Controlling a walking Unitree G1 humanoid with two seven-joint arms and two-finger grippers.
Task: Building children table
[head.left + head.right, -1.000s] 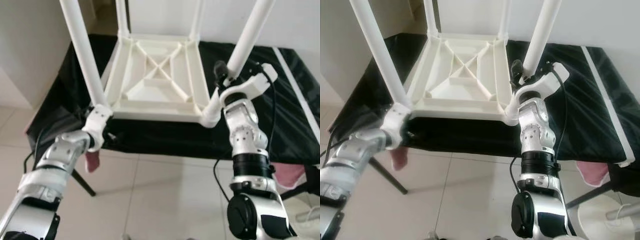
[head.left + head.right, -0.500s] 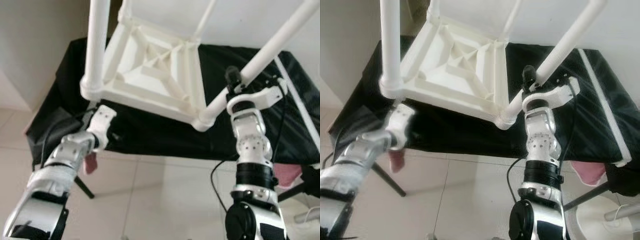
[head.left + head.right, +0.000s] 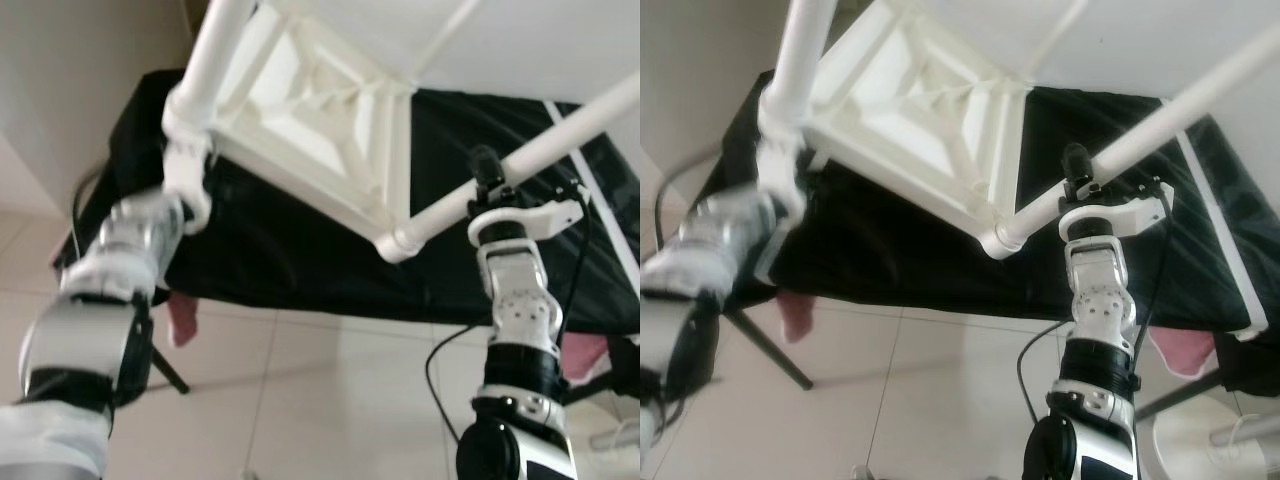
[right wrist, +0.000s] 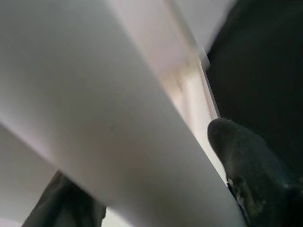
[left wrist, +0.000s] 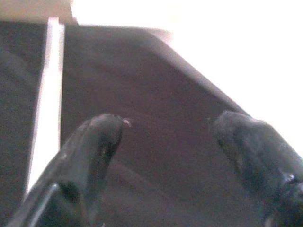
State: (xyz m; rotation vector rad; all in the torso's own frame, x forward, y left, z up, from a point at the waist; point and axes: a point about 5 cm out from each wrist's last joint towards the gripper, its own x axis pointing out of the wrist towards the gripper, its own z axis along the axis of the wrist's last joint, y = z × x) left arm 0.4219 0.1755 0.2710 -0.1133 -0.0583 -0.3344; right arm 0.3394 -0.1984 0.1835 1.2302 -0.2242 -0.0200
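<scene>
Head views, L to R. We saw the left arm (image 3: 110,290) raised, forearm angled up toward the near-left corner of the white children table (image 3: 320,120), which was upside-down, tilted, and lifted above a black-draped work surface (image 3: 300,270). The left gripper (image 5: 165,137) in its wrist view had both black fingers (image 5: 94,142) spread wide w/ dark cloth between them, gripping nothing; in the head views its wrist sat just below the table's left corner socket, blurred, so we could not tell contact there. A white table leg (image 3: 215,50) rose from that corner out of frame. Table underside w/ cross ribs faced us. A pink cloth (image 3: 183,318) hung below the surface edge at left.

Right side: the right arm (image 3: 515,320) stood nearly vertical, wrist bent over at top. The right gripper (image 3: 487,180) was closed around a second white leg (image 3: 520,165), near the corner joint; that leg slanted up to the right. Wrist view: the leg lay pinched between the black fingers (image 4: 246,165). A white strip (image 3: 1220,230) ran along the black cover at far right.
</scene>
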